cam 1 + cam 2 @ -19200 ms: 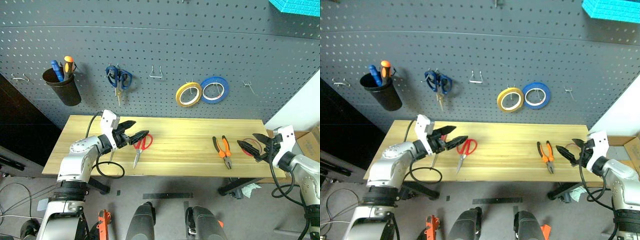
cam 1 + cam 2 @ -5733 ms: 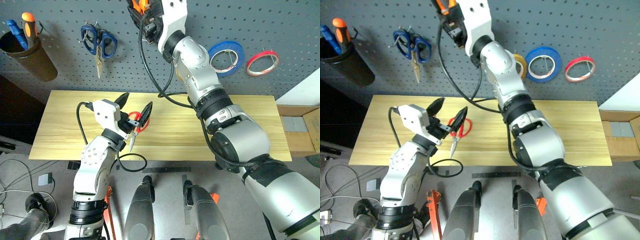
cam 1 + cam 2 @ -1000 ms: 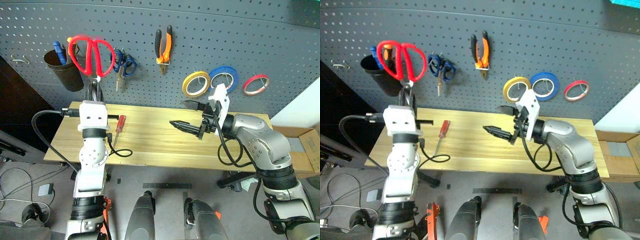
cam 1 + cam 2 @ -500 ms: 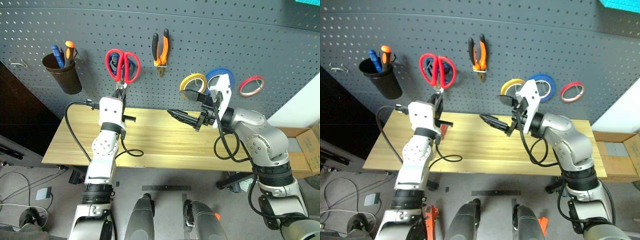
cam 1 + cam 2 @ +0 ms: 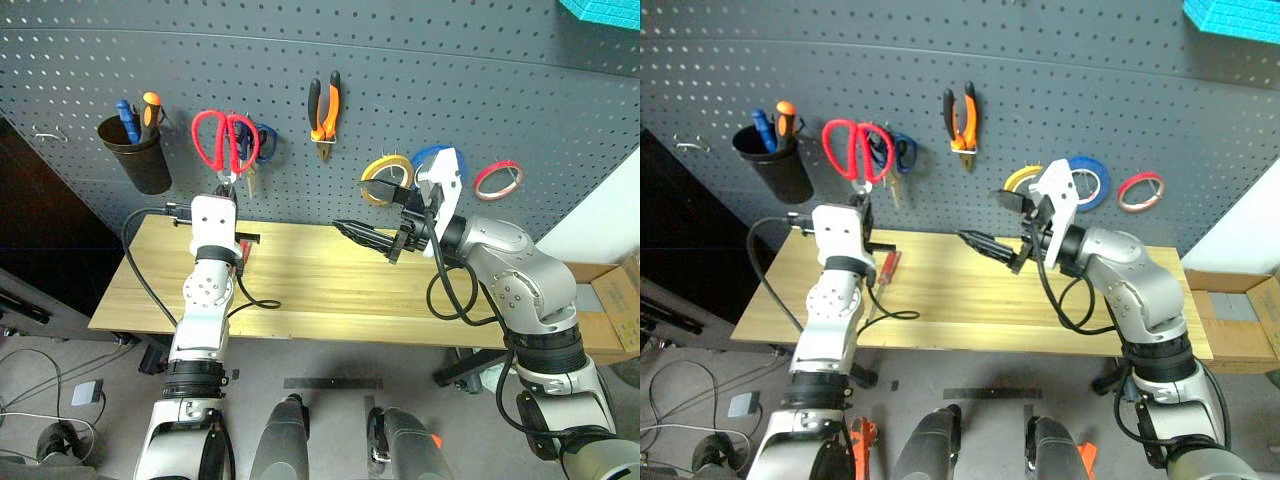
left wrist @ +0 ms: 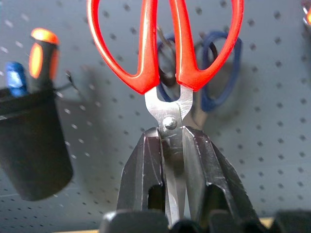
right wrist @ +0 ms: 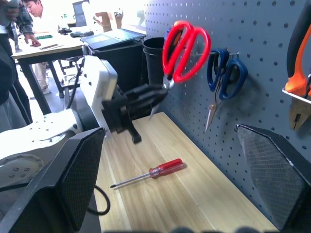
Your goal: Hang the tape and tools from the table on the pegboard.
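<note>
My left gripper (image 5: 224,186) is shut on the steel blades of the red-handled scissors (image 5: 225,140). It holds them upright, handles up, close to the pegboard (image 5: 450,80) and just in front of the blue scissors (image 6: 221,73). In the left wrist view the black fingers (image 6: 146,165) clamp the blades below the pivot. The orange-and-black pliers (image 5: 325,100) and the thin red tape (image 5: 498,179) hang on the board. The red-handled screwdriver (image 7: 155,172) lies on the table (image 5: 330,290) beside my left arm. My right gripper (image 5: 352,208) hovers open and empty over the table's middle.
A black cup (image 5: 140,160) holding blue and orange screwdrivers hangs at the left of the board. The yellow roll (image 5: 385,180) and blue roll (image 5: 435,160) hang behind my right gripper. A bare hook (image 5: 45,132) sits far left. A person (image 7: 19,19) stands at a far desk.
My left gripper has carried the red scissors up and forward, closer to the board by the blue scissors. The right arm has moved up and across. The camera has tilted.
</note>
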